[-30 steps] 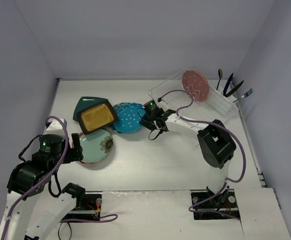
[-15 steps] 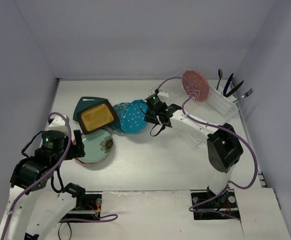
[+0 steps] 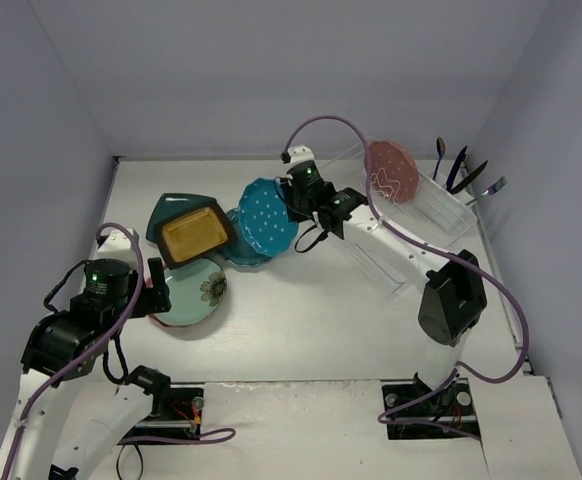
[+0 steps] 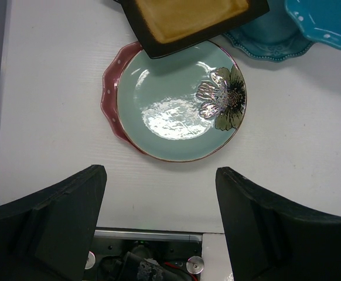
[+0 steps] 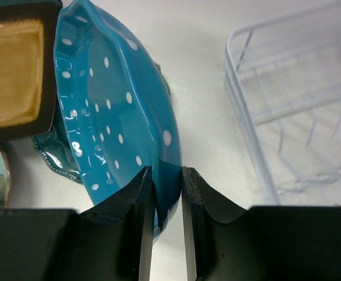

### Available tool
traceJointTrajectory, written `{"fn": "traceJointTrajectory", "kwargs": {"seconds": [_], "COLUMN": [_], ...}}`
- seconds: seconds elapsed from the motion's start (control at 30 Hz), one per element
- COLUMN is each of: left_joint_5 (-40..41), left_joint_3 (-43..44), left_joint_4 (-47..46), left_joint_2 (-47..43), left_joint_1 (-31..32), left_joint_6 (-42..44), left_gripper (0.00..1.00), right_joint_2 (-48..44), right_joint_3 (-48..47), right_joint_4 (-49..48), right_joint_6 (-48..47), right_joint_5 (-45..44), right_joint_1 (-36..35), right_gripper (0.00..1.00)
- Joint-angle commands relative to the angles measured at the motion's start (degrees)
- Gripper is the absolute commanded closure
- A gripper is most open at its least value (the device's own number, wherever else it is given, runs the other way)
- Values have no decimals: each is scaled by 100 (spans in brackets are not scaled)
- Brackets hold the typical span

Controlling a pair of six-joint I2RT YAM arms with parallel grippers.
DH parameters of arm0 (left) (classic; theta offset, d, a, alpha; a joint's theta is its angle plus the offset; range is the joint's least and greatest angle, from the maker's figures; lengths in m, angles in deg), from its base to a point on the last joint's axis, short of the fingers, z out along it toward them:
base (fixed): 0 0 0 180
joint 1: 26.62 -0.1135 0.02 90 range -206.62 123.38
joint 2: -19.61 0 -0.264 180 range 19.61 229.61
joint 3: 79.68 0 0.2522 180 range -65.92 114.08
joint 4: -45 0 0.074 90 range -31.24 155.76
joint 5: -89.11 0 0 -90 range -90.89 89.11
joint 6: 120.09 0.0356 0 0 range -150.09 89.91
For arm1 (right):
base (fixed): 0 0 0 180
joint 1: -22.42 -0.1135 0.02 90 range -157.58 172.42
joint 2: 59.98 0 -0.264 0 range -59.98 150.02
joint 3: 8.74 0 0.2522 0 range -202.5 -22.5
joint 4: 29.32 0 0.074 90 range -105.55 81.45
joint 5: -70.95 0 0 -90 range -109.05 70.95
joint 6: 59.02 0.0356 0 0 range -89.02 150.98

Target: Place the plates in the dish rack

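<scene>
My right gripper point(image 3: 293, 205) is shut on the rim of the teal-blue dotted plate point(image 3: 268, 218) and holds it tilted on edge above the table, left of the clear dish rack point(image 3: 441, 215). In the right wrist view the plate point(image 5: 112, 117) sits between my fingers point(image 5: 141, 199), with the rack point(image 5: 287, 99) to the right. A pink dotted plate point(image 3: 391, 170) stands in the rack. My left gripper point(image 4: 160, 181) is open and empty, just in front of the mint flower plate point(image 4: 179, 105), which lies on a second pink dotted plate point(image 4: 109, 96). The mustard-yellow plate point(image 3: 191, 234) rests on the dark teal plate point(image 3: 166, 208).
A scalloped teal plate point(image 3: 239, 250) lies flat on the table under the lifted one. Utensils point(image 3: 461, 175) stand in the rack's far end. Grey walls close in the table at the back and both sides.
My right gripper has lifted the teal-blue dotted plate off the pile, tipped it on edge and moved it up and back. The left arm has barely moved.
</scene>
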Motion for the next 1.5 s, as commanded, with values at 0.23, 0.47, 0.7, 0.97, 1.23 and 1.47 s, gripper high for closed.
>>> {"fn": "traceJointTrajectory", "kwargs": {"seconds": [0.23, 0.47, 0.7, 0.97, 1.23, 1.47], "left_joint_5": [170, 232, 346, 416, 425, 443], "left_joint_3": [322, 331, 340, 322, 261, 156], "left_joint_4": [-252, -234, -252, -401, -630, -797], "left_joint_2": [124, 142, 221, 414, 616, 625], "left_joint_1": [16, 25, 25, 25, 25, 25], "left_joint_6": [70, 70, 114, 167, 219, 211], "left_gripper": [24, 24, 24, 24, 24, 24], "right_joint_2": [-1043, -1245, -1193, -789, -674, -691], "right_joint_3": [-1074, -952, -548, -468, -39, 832], "right_joint_4": [-1752, -2376, -3369, -3651, -3853, -4907], "right_joint_6": [-2988, -4367, -5546, -5935, -5979, -6707], "right_joint_5": [-1244, -1666, -1623, -1272, -824, -543], "right_joint_1": [344, 1091, 1794, 2392, 2665, 2779], "right_gripper": [100, 100, 100, 100, 100, 100]}}
